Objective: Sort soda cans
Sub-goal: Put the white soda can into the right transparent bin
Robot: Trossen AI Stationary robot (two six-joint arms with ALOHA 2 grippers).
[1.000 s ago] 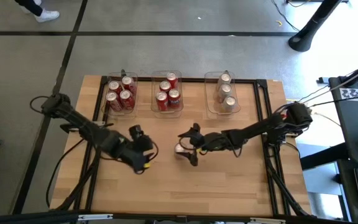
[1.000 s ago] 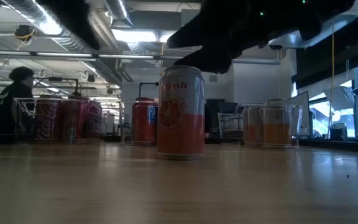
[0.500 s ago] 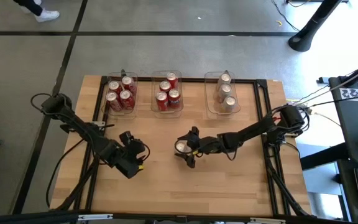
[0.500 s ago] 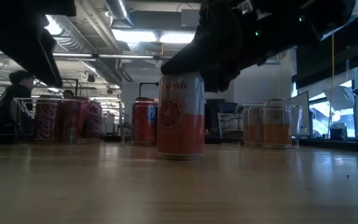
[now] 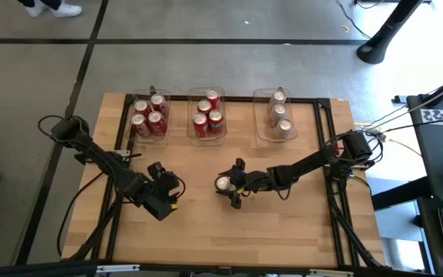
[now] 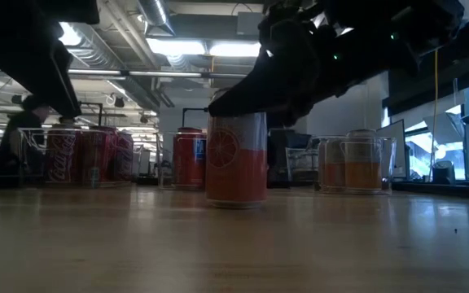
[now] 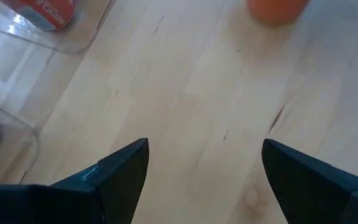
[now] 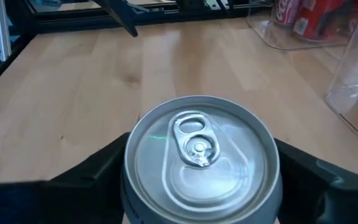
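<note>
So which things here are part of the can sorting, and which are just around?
Part of the job:
- loose orange can, right gripper around it
- red cans in left bin
- red cans in middle bin
- silver cans in right bin

Just around:
- left gripper, waiting open
- table

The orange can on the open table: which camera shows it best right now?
The low view: the orange can shows most of its height, fruit slice picture clear, with the right gripper at its top. The right wrist view shows only its silver lid, the high view a small top, the left wrist view a cropped orange edge.
</note>
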